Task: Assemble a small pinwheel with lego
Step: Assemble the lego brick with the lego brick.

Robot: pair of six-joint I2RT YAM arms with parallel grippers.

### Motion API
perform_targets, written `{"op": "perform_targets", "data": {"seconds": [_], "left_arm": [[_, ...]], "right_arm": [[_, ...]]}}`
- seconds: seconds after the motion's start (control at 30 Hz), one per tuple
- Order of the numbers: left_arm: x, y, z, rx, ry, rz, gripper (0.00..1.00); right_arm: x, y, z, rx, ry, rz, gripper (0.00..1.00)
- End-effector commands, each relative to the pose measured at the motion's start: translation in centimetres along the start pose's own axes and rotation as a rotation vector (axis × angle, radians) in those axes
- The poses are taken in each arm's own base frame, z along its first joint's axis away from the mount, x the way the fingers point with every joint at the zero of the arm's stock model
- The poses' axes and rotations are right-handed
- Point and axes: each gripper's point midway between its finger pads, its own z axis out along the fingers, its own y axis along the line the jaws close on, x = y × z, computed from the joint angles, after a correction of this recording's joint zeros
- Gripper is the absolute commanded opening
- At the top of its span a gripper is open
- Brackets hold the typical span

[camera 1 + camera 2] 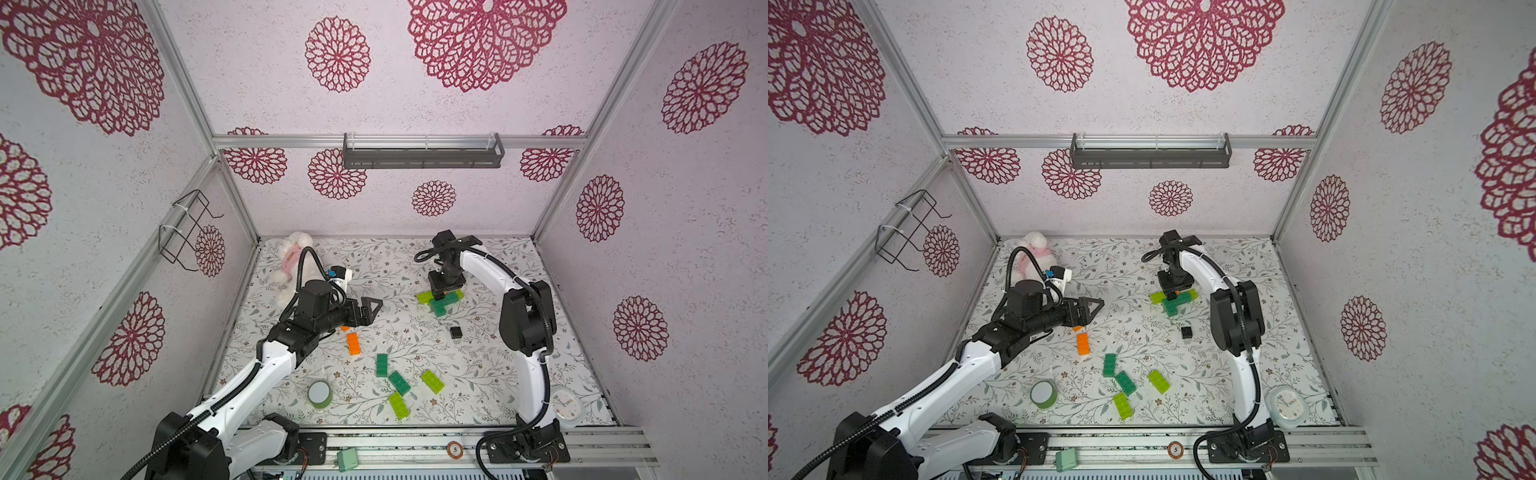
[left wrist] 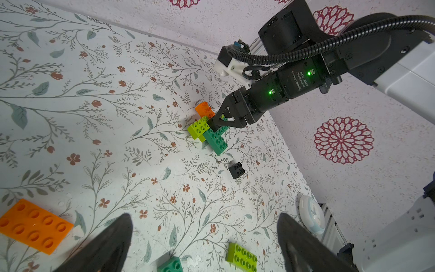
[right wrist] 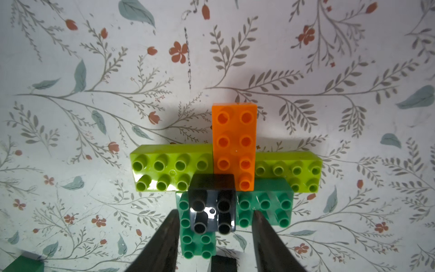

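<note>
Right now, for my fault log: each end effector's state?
Left end effector: open, empty.
Right end effector: open, straddling the black brick, not gripping it.

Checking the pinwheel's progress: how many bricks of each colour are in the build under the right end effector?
Lime bricks: 2
Dark green bricks: 2
Orange brick: 1
Black brick: 1
Total: 6

Half-built pinwheel, black square brick on crossed orange, lime, green bricks, loose bricks nearby
</note>
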Motion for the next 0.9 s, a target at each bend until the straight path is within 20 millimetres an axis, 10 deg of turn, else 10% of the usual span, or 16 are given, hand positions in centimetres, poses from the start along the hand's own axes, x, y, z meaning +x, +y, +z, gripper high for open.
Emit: {"op": "perform_targets", "data": {"seconds": [0.0, 0.87], "left_arm": [[-0.5, 0.0, 0.1, 0.009, -0.020, 0.001, 0.97], [-0.7, 0.0, -0.1, 0.006, -0.028, 0.003, 0.97]], "right_arm": [[-0.1, 0.2, -1.3, -0.024, -0.021, 0.022, 0.50], [1.5, 0.4, 0.7, -0.035, 0.032, 0.017, 0.28]]}}
